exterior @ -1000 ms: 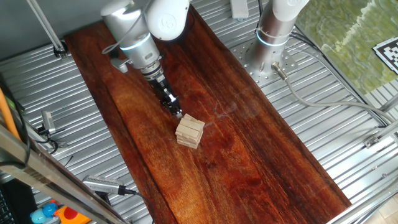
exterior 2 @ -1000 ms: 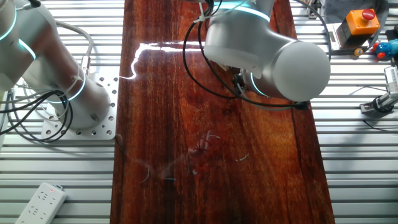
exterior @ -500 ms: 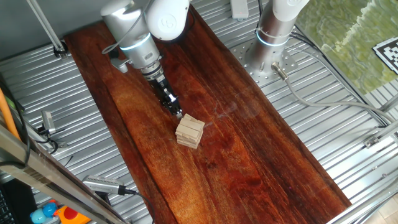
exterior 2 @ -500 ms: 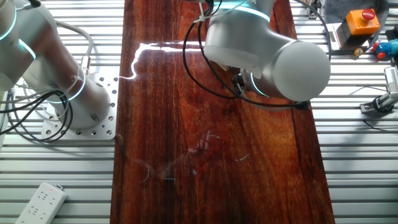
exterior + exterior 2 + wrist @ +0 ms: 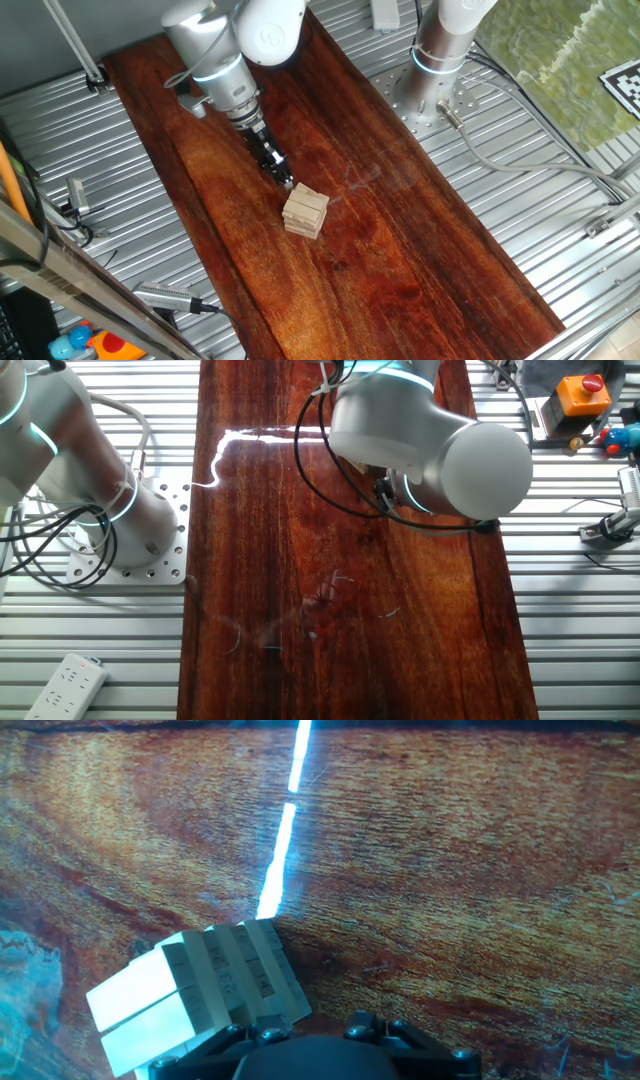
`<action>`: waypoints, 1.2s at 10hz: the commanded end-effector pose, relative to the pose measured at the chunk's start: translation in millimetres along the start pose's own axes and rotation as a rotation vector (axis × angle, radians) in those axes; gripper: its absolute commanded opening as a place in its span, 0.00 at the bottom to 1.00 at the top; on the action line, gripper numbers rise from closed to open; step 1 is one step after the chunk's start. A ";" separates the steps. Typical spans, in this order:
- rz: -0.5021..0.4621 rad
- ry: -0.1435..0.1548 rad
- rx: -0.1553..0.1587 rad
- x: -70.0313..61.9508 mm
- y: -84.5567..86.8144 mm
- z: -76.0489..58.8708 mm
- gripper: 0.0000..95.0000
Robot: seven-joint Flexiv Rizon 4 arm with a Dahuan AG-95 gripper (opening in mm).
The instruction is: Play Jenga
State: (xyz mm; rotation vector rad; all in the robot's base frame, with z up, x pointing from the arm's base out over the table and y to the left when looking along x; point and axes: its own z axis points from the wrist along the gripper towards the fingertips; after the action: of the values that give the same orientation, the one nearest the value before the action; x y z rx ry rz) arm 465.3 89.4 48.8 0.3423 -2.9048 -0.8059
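The Jenga (image 5: 305,211) is a small stack of pale wooden blocks in crossed layers, standing mid-way along the dark wood board (image 5: 400,250). My gripper (image 5: 285,184) points down at the stack's upper-left side, its thin black fingers together with the tip at or just short of the blocks. In the hand view the Jenga (image 5: 200,990) fills the lower left, just ahead of the hand's dark housing (image 5: 320,1055). In the other fixed view my arm (image 5: 430,445) hides the stack and the fingers.
A second arm's base (image 5: 440,50) stands on the ribbed metal table beside the board, also seen from the other side (image 5: 90,500). A white power strip (image 5: 65,682), an orange button box (image 5: 583,395) and hand tools (image 5: 165,297) lie off the board.
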 end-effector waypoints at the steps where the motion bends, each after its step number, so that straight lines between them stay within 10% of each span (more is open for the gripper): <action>1: -0.002 -0.002 -0.002 -0.1 0.0 0.3 0.40; 3: -0.002 -0.002 0.005 -0.1 0.0 0.3 0.40; 4: -0.005 0.000 0.000 -0.1 0.0 0.3 0.20; 6: -0.009 0.005 0.003 -0.1 0.0 0.3 0.20; 7: -0.012 0.007 0.005 -0.1 0.0 0.3 0.40; 12: -0.047 0.012 -0.001 -0.1 0.0 0.3 0.40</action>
State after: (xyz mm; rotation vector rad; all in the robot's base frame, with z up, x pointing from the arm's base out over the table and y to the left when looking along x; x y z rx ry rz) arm 464.5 89.2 49.7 0.4179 -2.8942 -0.8063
